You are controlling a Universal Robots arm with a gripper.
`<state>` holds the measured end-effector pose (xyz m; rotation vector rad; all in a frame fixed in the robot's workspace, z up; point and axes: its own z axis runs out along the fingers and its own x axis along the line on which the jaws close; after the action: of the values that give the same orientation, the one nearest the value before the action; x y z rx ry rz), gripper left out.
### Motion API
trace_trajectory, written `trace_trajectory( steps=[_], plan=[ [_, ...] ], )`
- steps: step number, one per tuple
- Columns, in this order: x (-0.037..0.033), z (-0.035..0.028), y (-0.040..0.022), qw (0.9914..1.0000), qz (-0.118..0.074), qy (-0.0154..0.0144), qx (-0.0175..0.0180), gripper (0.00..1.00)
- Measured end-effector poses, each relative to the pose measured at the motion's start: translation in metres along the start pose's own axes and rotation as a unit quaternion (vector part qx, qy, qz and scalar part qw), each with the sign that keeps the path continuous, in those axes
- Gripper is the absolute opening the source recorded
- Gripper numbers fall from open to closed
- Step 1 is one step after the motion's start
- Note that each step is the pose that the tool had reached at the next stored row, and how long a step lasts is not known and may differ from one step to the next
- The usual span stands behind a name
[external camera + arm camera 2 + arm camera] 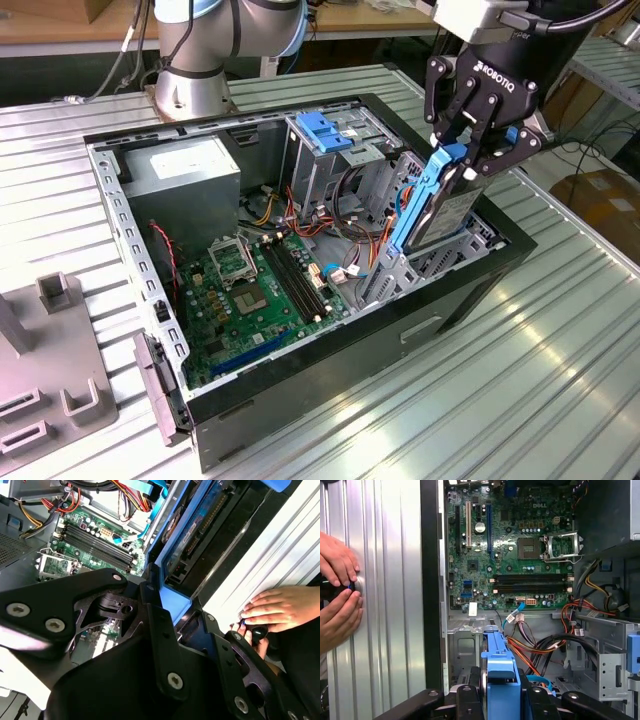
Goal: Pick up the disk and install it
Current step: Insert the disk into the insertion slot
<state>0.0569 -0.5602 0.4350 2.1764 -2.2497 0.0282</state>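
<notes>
My gripper is shut on the upper end of the disk, a grey hard drive in a bright blue side-rail frame. The disk hangs on edge, tilted, with its lower end down in the bay at the open computer case's end on the exterior view's right. In both wrist views the blue frame sits between my black fingers. In the second wrist view the drive's grey body runs away from the gripper into the bay.
The green motherboard lies on the case floor. A tall metal drive cage with a blue bracket and a power supply stand behind. Loose cables hang near the bay. A person's hands rest on the ribbed table beside the case.
</notes>
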Motion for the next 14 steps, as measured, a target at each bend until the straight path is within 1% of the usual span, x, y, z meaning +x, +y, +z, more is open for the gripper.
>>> trace_trajectory(
  steps=[9, 14],
  plan=[
    [-0.0001, 0.001, 0.0, 1.0, 0.0, -0.0001, 0.0, 0.37],
    [-0.0001, 0.0054, 0.0, 1.0, 0.0, 0.0, 0.0, 0.37]
  ],
)
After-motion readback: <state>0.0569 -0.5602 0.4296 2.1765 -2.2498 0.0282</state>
